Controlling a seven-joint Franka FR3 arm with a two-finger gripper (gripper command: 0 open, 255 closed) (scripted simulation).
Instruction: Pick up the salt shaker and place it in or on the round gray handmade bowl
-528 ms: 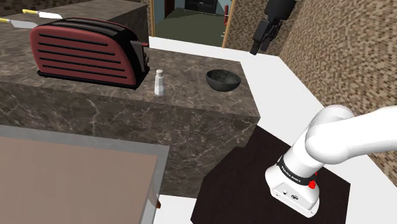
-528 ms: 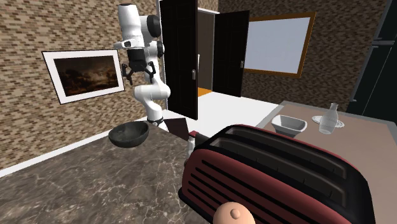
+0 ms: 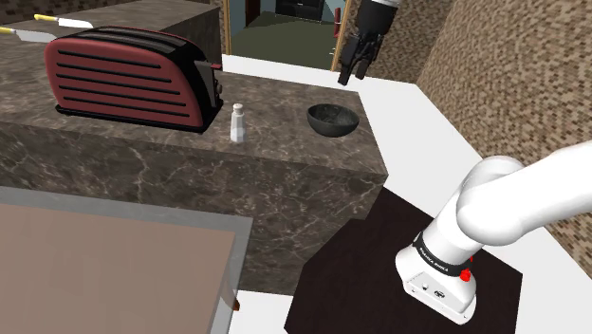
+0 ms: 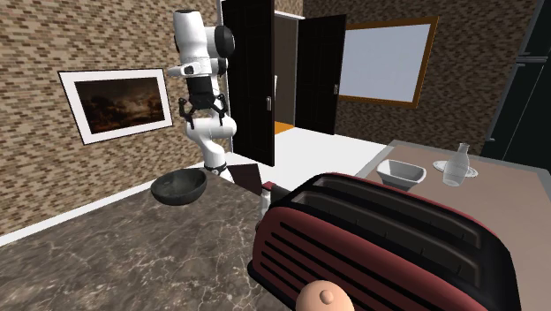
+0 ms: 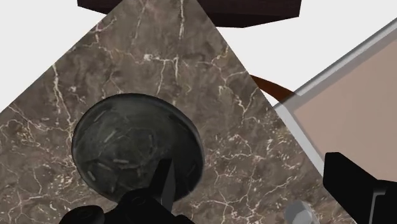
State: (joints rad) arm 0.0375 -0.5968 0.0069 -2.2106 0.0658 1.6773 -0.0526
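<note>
The small white salt shaker (image 3: 237, 123) stands upright on the marble counter (image 3: 285, 100), just off the toaster's end; it also peeks out behind the toaster (image 4: 265, 201). The round dark grey bowl (image 3: 332, 119) sits empty further to the shoulder view's right, near the counter's corner. My black gripper (image 3: 353, 68) hangs high above and beyond the bowl, open and holding nothing. In the wrist view the bowl (image 5: 137, 149) lies below the gripper (image 5: 249, 164), and the shaker's top (image 5: 299, 213) shows between the fingers.
A dark red toaster (image 3: 123, 76) fills the counter at the shoulder view's left, with knives (image 3: 57, 23) behind it. A lower brown-topped table (image 3: 114, 256) lies in front of the counter. The second exterior view has a white dish (image 4: 402, 171) and a glass bottle (image 4: 455, 166).
The arm has swung toward the shoulder view's left, bringing the gripper from off the counter's corner to over the area behind the bowl. Shaker and bowl have not moved.
</note>
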